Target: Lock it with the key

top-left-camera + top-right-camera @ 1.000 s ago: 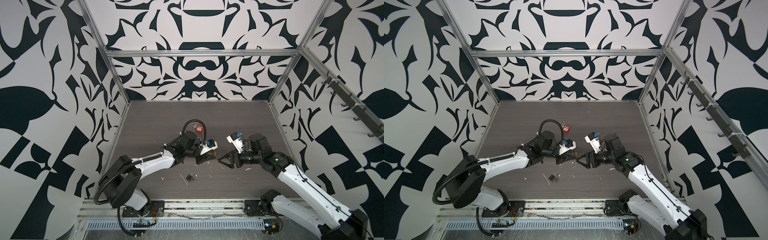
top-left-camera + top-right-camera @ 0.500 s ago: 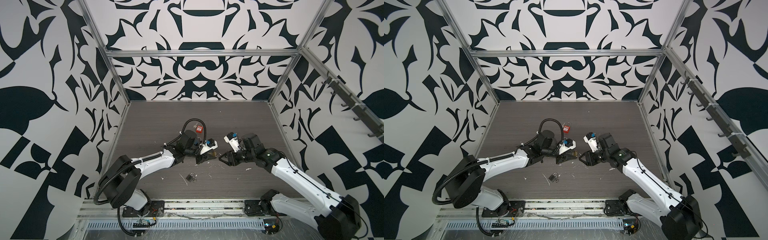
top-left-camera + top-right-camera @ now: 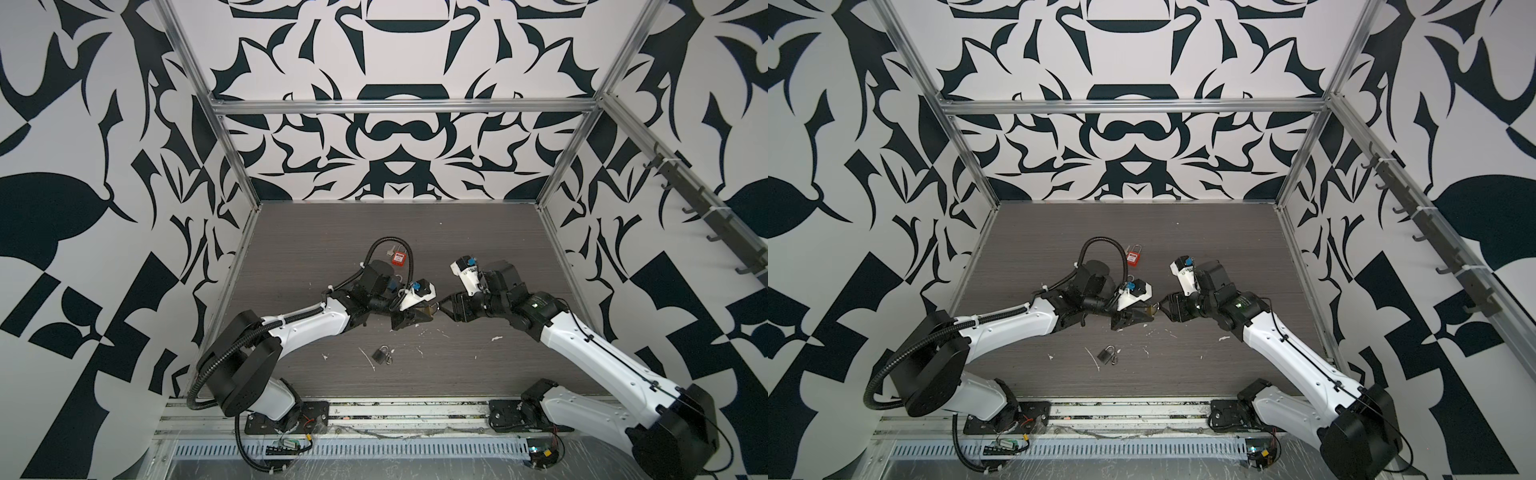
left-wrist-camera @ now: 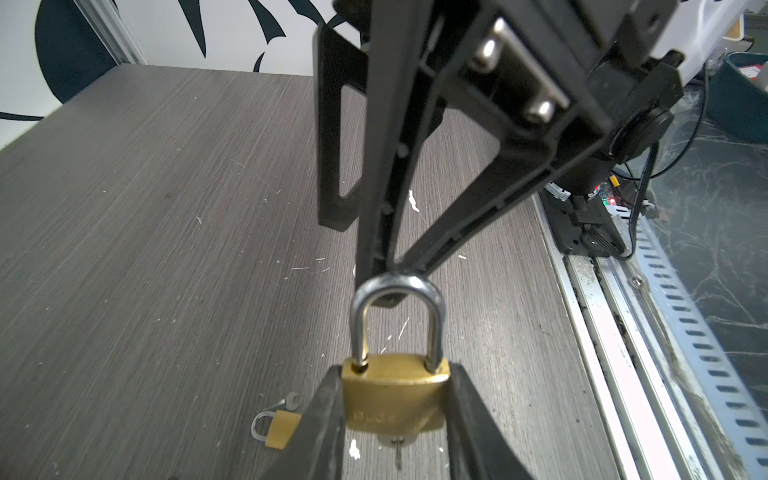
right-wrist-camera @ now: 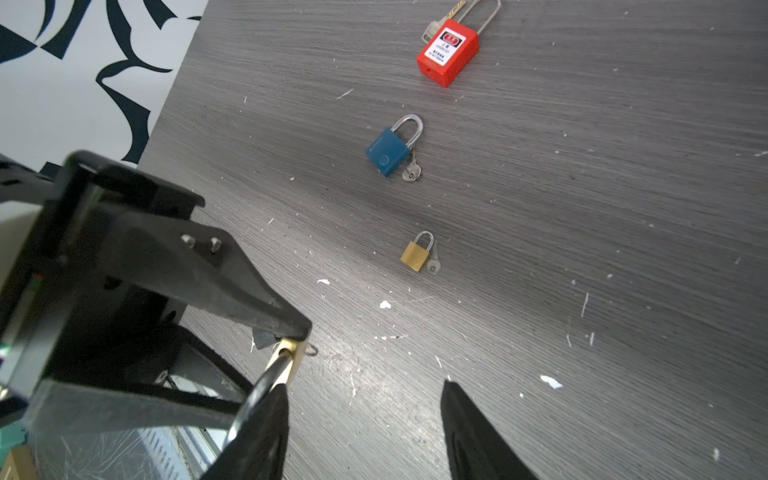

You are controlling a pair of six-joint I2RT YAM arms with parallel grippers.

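spread right gripper (image 5: 363, 390) has reached the brass padlock (image 4: 392, 401) the left gripper (image 4: 394, 372) pinches

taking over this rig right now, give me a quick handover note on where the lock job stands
Left pincer: shut on the brass padlock, gripping its body, held off the table.
Right pincer: open, one finger against the top of the shackle.
Key: sticking in the padlock's underside, neither pincer on it.
Done: padlock picked up; both shackle legs sit in the body, but I cannot tell if it is latched.
Left: probably press the shackle home, then turn the key.
Also on the table: red padlock, blue padlock, small brass padlock, each with a key beside it.
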